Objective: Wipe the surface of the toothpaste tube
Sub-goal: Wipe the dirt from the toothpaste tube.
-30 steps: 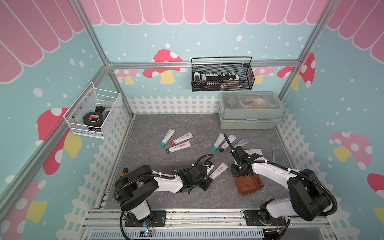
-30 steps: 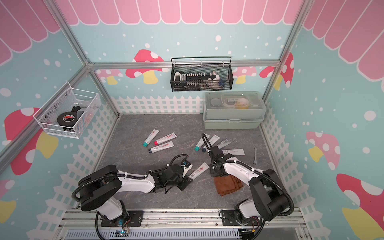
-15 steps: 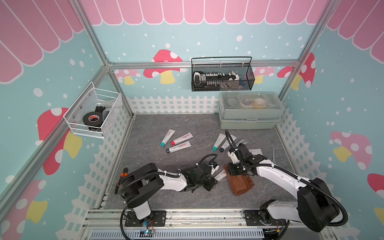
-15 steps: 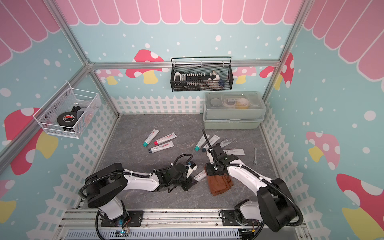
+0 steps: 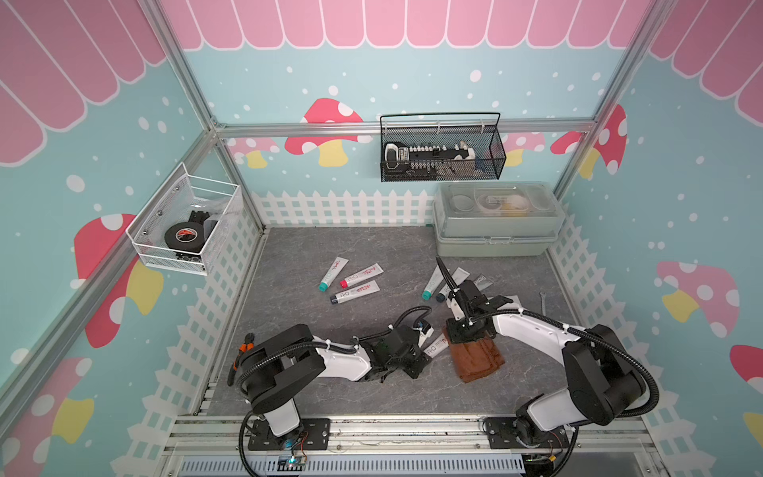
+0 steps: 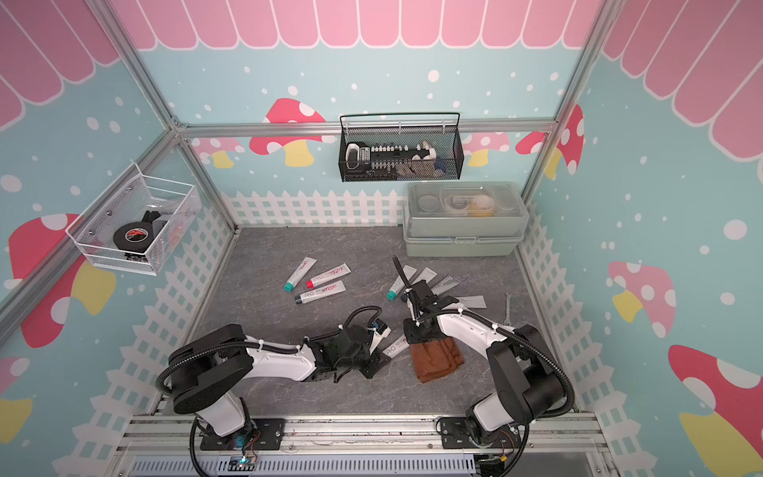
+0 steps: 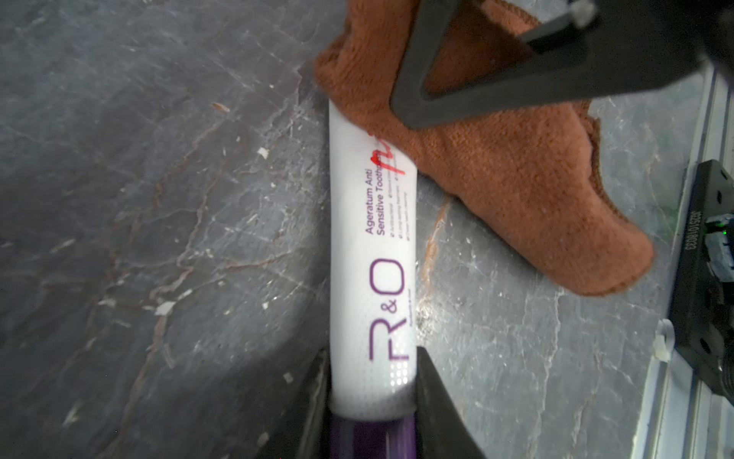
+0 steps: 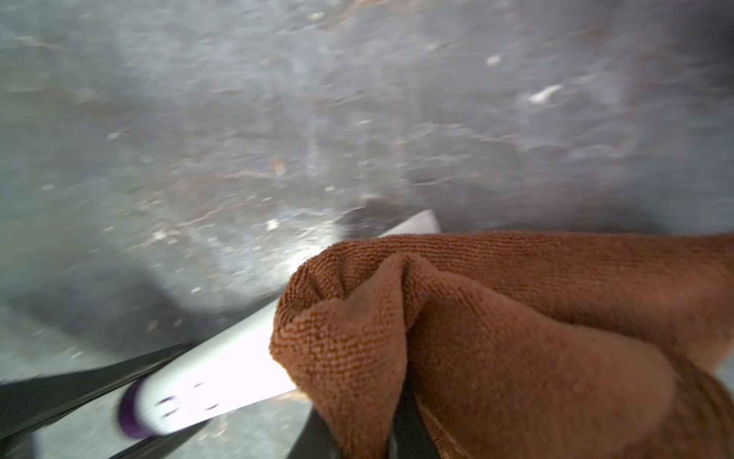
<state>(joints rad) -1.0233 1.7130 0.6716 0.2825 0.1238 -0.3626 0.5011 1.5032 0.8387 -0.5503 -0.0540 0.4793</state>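
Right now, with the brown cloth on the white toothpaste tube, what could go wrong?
1. The left gripper pinches the white toothpaste tube with the purple cap only near its cap end, so a hard wipe might twist it loose.
2. The right gripper holds the fuzzy brown cloth bunched up over just the far end; it might miss the rest.

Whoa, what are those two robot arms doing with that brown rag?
The left arm's fingers pinch a white toothpaste tube near its purple cap and pin it on the grey table. The right arm's fingers clamp a brown cloth that lies over the tube's other end, so it looks like wiping. More tubes lie farther back, untouched.
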